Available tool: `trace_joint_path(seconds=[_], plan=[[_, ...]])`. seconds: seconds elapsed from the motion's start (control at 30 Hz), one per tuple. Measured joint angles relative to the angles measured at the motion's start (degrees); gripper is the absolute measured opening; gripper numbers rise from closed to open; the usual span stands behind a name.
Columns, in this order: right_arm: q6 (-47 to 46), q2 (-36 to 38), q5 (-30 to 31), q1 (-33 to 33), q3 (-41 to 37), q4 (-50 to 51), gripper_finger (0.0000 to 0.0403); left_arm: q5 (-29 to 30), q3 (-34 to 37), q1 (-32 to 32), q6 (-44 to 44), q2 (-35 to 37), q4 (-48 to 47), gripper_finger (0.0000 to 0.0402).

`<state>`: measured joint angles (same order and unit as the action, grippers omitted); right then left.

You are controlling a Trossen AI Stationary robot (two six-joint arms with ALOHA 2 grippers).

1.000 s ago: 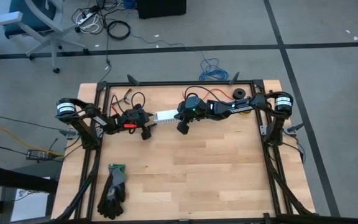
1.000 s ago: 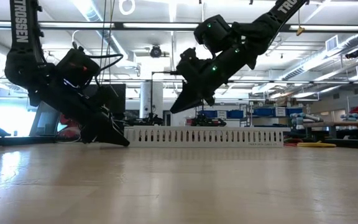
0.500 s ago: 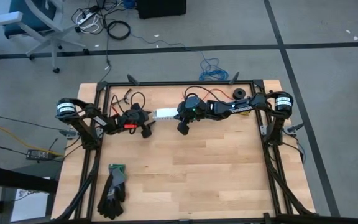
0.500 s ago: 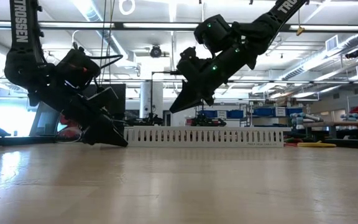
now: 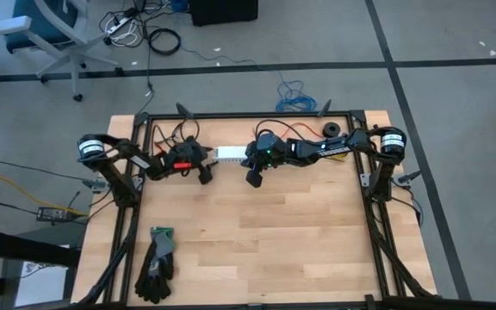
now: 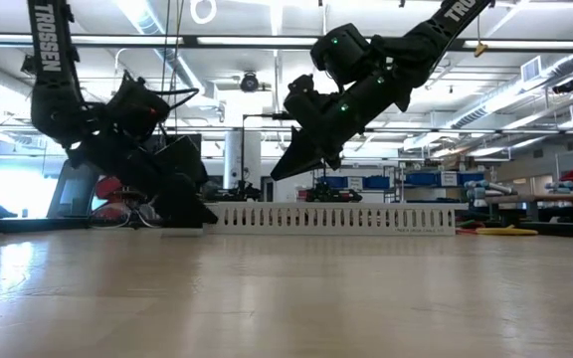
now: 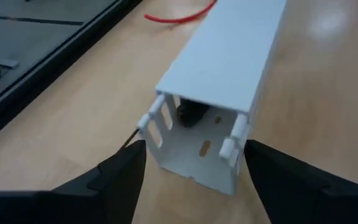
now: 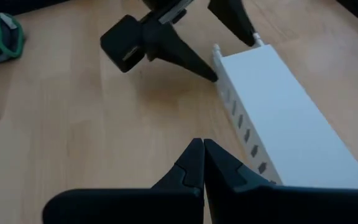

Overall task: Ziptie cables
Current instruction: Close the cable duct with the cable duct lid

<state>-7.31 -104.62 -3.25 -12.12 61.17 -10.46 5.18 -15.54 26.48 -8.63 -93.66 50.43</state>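
Note:
A white slotted channel (image 5: 230,154) lies flat on the table at the far middle. Low over the table, my left gripper (image 7: 194,154) stands open at the channel's left end (image 7: 197,152), with one finger (image 7: 120,177) on each side of it. Whether the fingers touch it I cannot tell. Something small and dark (image 7: 190,114) sits inside that open end. My right gripper (image 8: 202,152) is shut and hangs above the channel's near side, clear of it. Thin yellow and red wires (image 6: 508,231) show past the channel's right end.
A single red wire (image 7: 179,15) lies beyond the channel. A pair of dark gloves (image 5: 157,263) lies at the near left. A black roll (image 5: 328,130) sits at the far right. Dark frame rails (image 5: 257,115) run along the table's far and side edges.
My left gripper has swung toward the table's far edge and a little up, coming round to the channel's left end. My right gripper has kept still.

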Motion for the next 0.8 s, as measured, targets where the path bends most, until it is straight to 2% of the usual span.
trace_joint_path(seconds=[0.2,0.4,0.6,0.8], plan=[[0.0,0.0,-1.1,0.1,0.0,0.0,0.0000,-9.4,-3.0,2.6,-1.3,-5.7,-0.7,0.0285],[0.0,0.0,-0.9,0.1,0.0,0.1,0.0000,-11.5,-4.8,2.6,-1.4,-10.9,3.5,0.0285],[0.0,0.0,7.0,0.0,0.0,-0.1,0.0000,-11.8,-4.8,2.6,-1.6,-11.0,3.9,0.0280],[0.0,0.0,6.2,-0.8,0.0,-0.1,0.0000,-13.5,-4.8,2.6,-1.6,-11.0,3.6,0.0227]])
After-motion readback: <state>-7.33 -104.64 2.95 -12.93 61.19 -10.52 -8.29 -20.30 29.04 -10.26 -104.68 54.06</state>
